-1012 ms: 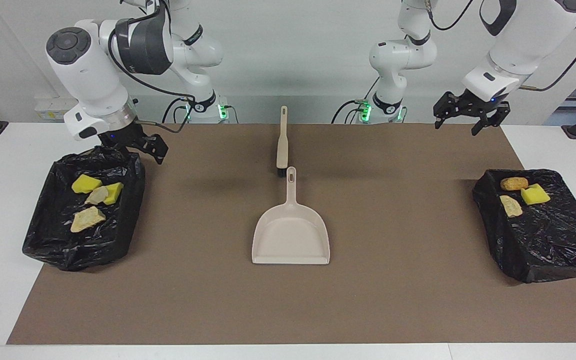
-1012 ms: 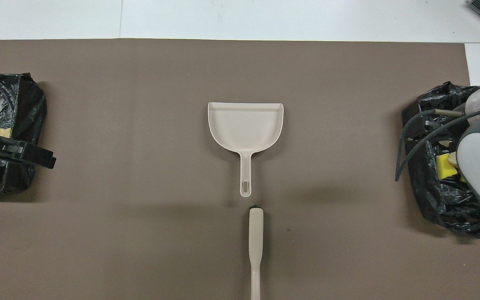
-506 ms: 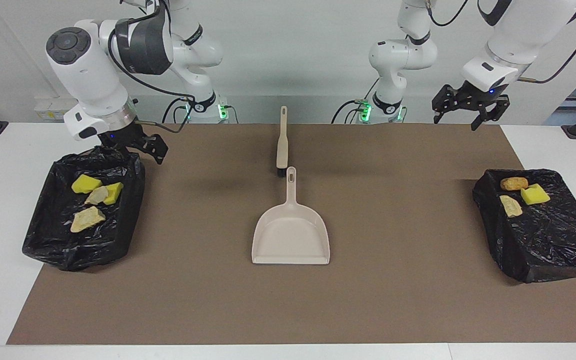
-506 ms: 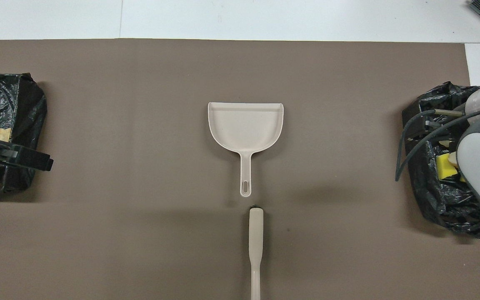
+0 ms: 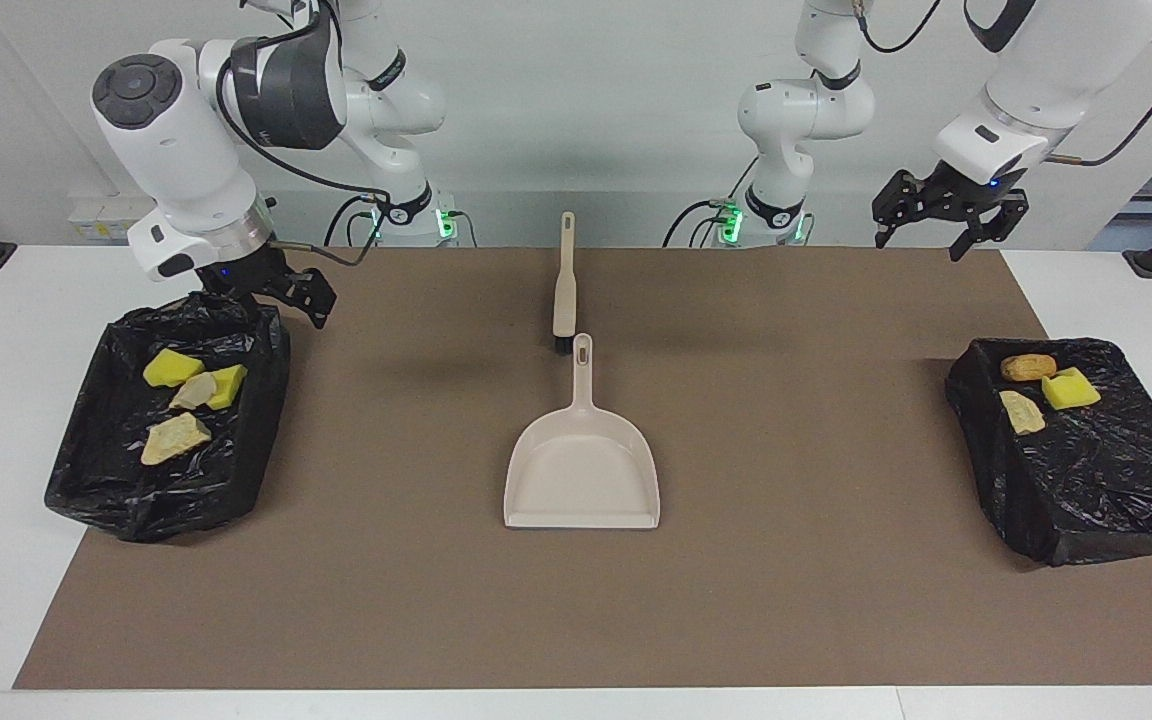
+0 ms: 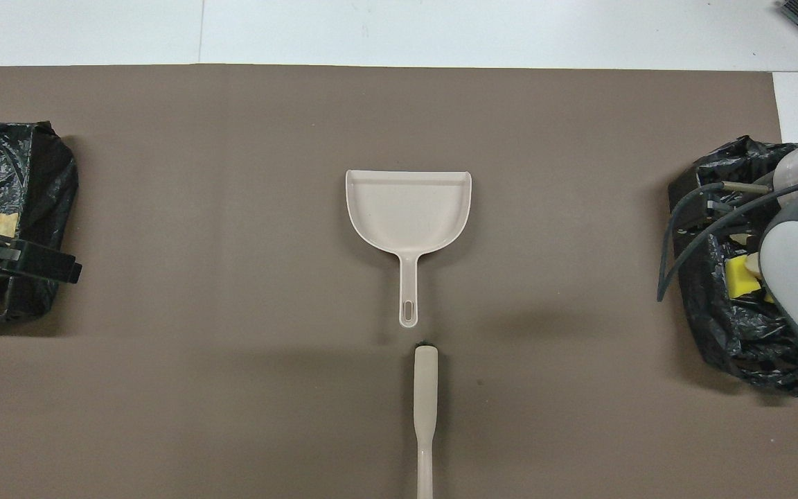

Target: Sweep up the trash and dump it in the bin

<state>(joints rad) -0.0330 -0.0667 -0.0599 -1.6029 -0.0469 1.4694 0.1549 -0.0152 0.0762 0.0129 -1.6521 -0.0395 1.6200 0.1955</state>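
Done, apparently: yellow sponge chunks and tan bread-like lumps (image 5: 176,438) all inside black-lined bins (image 5: 96,480); beige plastic dustpan (image 5: 582,480) and brush (image 5: 564,290) lying on counter; left gripper (image 5: 948,215) and right gripper (image 5: 281,290) raised, jaws spread, empty.

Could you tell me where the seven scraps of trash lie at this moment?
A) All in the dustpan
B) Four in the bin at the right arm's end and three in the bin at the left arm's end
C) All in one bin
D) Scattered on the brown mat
B: four scraps lie in the black-lined bin at the right arm's end, three scraps in the other bin; the dustpan is empty.
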